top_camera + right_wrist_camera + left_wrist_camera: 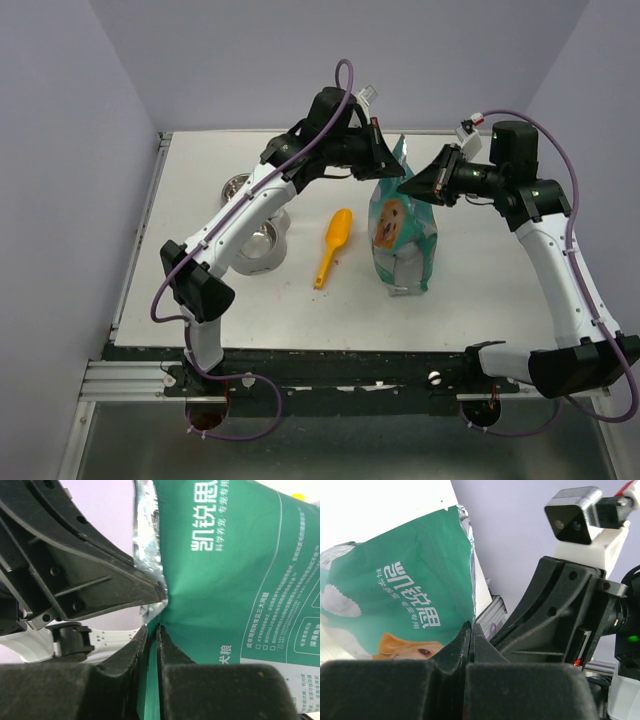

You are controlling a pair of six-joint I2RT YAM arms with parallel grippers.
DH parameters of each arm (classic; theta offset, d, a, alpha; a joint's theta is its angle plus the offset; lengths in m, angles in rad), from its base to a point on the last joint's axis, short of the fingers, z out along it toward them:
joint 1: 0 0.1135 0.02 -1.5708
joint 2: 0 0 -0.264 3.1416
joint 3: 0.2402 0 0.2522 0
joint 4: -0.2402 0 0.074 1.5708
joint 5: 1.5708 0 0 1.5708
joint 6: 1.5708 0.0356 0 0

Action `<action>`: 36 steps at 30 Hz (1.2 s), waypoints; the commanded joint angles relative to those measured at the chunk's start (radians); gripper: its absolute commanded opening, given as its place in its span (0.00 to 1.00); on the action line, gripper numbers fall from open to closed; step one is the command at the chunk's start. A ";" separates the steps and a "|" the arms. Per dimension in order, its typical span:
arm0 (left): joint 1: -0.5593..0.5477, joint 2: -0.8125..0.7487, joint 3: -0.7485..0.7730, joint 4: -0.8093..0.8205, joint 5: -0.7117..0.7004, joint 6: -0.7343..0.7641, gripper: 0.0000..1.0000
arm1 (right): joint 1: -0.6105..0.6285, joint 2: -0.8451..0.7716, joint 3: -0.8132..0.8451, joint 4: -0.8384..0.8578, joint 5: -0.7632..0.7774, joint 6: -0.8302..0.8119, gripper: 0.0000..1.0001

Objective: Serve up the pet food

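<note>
The teal-and-white bag [402,240] with a dog picture stands upright mid-table. Both grippers meet at its torn top. My left gripper [388,165] comes from the left and is shut on the top edge; in the left wrist view its fingertips [470,625] pinch together at the bag's [395,580] foil-lined corner. My right gripper [405,188] comes from the right and is shut on the bag, with teal film [240,580] running between its fingertips [151,627]. The pet food is out of view. The orange scoop [334,245] lies flat to the left of the bag.
Two metal bowls [257,243] [237,187] sit to the left under the left arm. The two grippers are almost touching above the bag. Purple walls enclose the white table [480,290] on three sides.
</note>
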 commanded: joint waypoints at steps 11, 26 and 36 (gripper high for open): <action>-0.073 -0.144 -0.096 0.287 0.087 -0.121 0.00 | 0.031 -0.031 0.174 -0.247 0.153 -0.203 0.16; -0.076 -0.048 0.175 -0.062 -0.165 -0.028 0.49 | 0.031 -0.034 0.165 -0.214 0.221 -0.194 0.00; -0.102 -0.020 0.212 -0.182 -0.289 -0.009 0.40 | 0.031 -0.032 0.185 -0.219 0.241 -0.203 0.00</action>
